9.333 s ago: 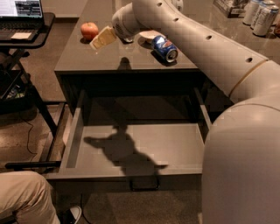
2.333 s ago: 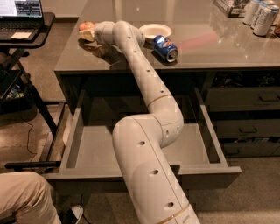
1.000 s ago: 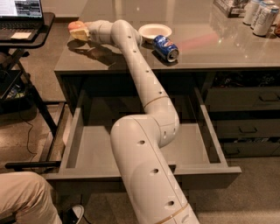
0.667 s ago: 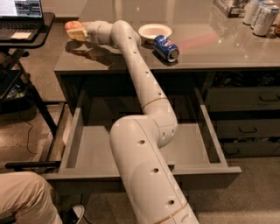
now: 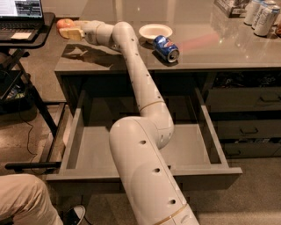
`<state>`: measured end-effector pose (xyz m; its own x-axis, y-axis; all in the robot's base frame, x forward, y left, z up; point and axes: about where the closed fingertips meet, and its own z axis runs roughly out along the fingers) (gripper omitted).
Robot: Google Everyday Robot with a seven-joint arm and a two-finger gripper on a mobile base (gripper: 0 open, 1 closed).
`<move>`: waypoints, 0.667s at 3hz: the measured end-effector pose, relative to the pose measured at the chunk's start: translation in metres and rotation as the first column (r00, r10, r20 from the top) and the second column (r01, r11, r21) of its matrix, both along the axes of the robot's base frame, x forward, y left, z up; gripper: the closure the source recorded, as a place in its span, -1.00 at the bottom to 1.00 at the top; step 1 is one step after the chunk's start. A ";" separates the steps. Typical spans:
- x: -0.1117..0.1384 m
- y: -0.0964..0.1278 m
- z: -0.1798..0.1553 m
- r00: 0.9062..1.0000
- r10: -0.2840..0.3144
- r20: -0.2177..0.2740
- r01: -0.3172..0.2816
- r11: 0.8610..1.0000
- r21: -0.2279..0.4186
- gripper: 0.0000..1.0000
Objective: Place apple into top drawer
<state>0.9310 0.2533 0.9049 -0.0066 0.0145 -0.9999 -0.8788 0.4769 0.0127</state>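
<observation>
A glossy grey desk (image 5: pixel 237 48) catches a reddish glare, narrower dark drawers (image 5: pixel 246 129) stack under its right side, and a laptop (image 5: pixel 19 19) sits on a black stand (image 5: pixel 44 31) at left, above speckled brown floor (image 5: pixel 259 197).

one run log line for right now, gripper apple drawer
stage: apple held | gripper: shut on apple, at far left corner of counter | top drawer: open, apple not yet inside | soda can: lying on counter

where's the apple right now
The apple is at the upper left of the camera view, gripped by the tool above the left edge of the countertop, near the laptop.
</observation>
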 end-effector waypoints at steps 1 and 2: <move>-0.010 0.008 0.009 0.999 0.034 0.003 -0.034 0.999 0.008 1.00; -0.024 0.012 0.019 0.995 0.103 0.015 -0.104 0.991 0.087 1.00</move>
